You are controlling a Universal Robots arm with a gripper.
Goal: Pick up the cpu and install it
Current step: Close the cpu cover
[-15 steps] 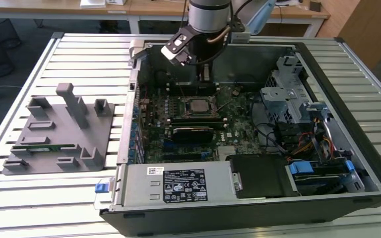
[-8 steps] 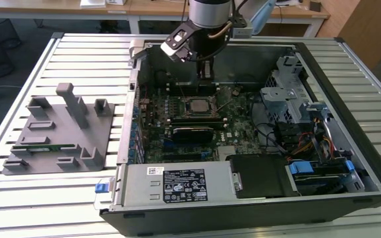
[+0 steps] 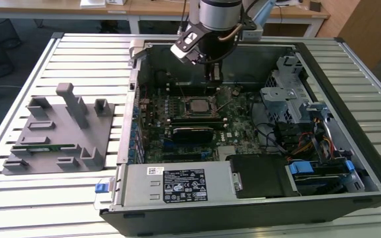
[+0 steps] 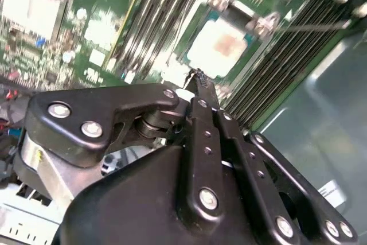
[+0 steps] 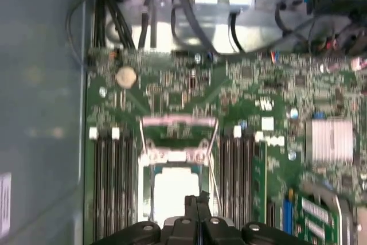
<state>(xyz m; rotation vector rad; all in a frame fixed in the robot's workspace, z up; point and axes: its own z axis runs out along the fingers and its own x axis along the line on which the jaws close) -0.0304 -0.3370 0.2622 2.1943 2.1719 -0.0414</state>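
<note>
Jaws pressed together with nothing between them is what we see in both wrist views, their tips hanging near one edge of the cpu (image 4: 223,47); we cannot tell whether they touch it. We find the cpu seated in its socket on the green motherboard (image 3: 237,130), inside the open computer case (image 3: 349,89) that lies on the slatted surface (image 3: 78,59). In the exterior view the chip is a small flat square with a grey metal top and a dark frame around it. In the second wrist view it looks pale, with a brownish patch in the middle and a lighter rim; in the first wrist view it glares almost white. We see dark memory slots (image 5: 112,182) running along both sides of it.
</note>
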